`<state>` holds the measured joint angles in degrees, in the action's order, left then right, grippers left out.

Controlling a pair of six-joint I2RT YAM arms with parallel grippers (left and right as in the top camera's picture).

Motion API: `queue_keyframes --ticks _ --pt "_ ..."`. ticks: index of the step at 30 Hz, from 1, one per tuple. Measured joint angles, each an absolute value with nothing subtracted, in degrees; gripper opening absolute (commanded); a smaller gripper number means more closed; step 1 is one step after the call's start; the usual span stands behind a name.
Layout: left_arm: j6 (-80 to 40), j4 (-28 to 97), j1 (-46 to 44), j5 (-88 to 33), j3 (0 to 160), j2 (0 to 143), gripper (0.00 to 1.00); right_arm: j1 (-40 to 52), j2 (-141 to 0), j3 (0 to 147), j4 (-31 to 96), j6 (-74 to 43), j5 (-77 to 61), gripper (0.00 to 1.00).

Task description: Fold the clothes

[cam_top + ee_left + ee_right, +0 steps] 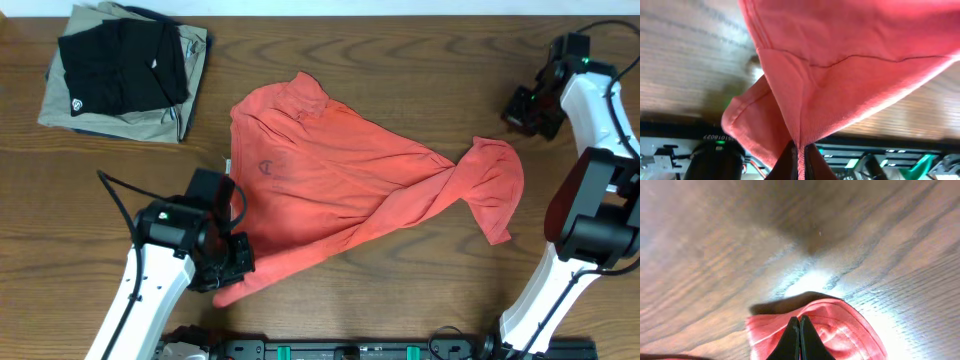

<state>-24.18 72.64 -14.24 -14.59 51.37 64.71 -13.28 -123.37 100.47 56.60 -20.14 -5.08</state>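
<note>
The red-orange T-shirt (340, 180) lies crumpled across the middle of the wooden table, with a faint print showing through the cloth; no clear lettering shows. My left gripper (228, 268) is at the shirt's near-left corner, shut on its seamed edge (800, 160); the cloth (850, 60) hangs stretched from the fingers. My right gripper (528, 108) is at the far right, apart from the shirt's twisted right end (492, 185). Its fingers (800, 325) are shut with nothing between them, and a fold of red cloth (850, 335) lies beyond the tips.
A folded black garment (120, 65) lies on a folded khaki garment (190, 105) at the back left corner. A black rail with green parts (330, 350) runs along the table's front edge, also in the left wrist view (890, 155).
</note>
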Motion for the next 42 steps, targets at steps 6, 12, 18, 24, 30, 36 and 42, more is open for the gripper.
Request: queue_keyframes --ticks 6,12,18,24,30,36,42 --pt "-24.18 72.64 -14.24 -14.61 52.86 64.71 0.06 -13.23 -123.37 100.60 57.41 -20.23 -5.10 0.40" --pt "-24.18 72.66 -14.24 -14.61 52.86 64.71 0.06 -12.45 -123.37 94.76 52.36 -19.55 -4.91 0.47" --pt "-24.18 72.66 -14.24 -14.61 52.86 64.71 0.06 -11.62 -123.37 89.89 48.38 -19.94 -4.84 0.49" --pt "-24.18 72.64 -14.24 -14.61 52.86 64.71 0.06 -11.00 -123.37 89.49 47.55 -19.99 -4.69 0.44" --pt "-24.18 72.64 -14.24 -14.59 52.86 64.71 0.06 -11.00 -123.37 89.49 46.81 -21.15 -4.47 0.03" --pt "-24.18 72.64 -14.24 -14.61 52.86 64.71 0.06 -11.00 -123.37 89.49 45.74 -21.12 -4.47 0.01" --pt "-24.18 72.75 -14.24 -14.61 53.04 64.71 0.06 -11.29 -123.37 90.76 49.36 -21.17 -4.49 0.01"
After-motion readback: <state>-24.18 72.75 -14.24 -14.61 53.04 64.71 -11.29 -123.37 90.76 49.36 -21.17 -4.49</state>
